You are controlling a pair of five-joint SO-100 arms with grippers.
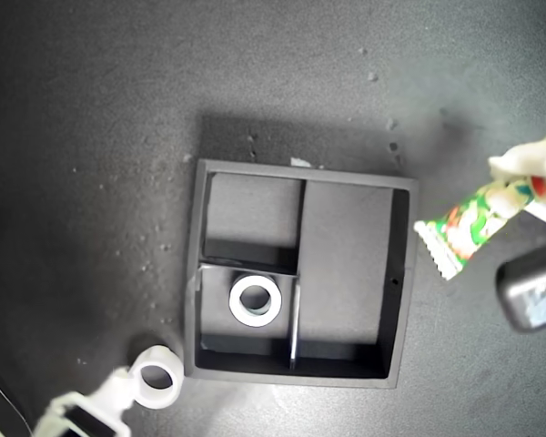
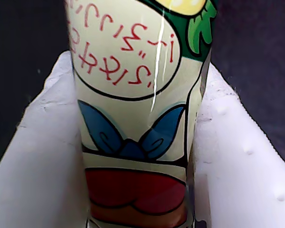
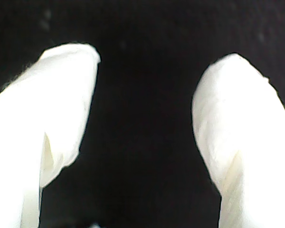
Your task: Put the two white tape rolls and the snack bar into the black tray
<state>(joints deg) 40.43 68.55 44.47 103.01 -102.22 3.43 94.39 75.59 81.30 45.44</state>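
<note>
The black tray (image 1: 194, 273) lies in the middle of the exterior view. One white tape roll (image 1: 255, 300) rests flat in its small compartment toward that view's lower left. The other white tape roll (image 1: 156, 377) sits on the mat just outside the tray's lower-left corner, at the tip of my second gripper (image 1: 126, 393). My second gripper (image 3: 145, 85) is open, with only dark mat between its fingers (image 3: 61, 99). At the exterior view's right, my first gripper (image 1: 528, 173) is shut on the snack bar (image 1: 469, 223), whose crimped end points toward the tray. The snack bar (image 2: 133, 142) fills the first wrist view.
The surface is a dark mat (image 1: 91, 137) with small pale specks around the tray. A dark camera housing (image 1: 530, 293) on the first arm hangs at the exterior view's right edge, below the snack bar.
</note>
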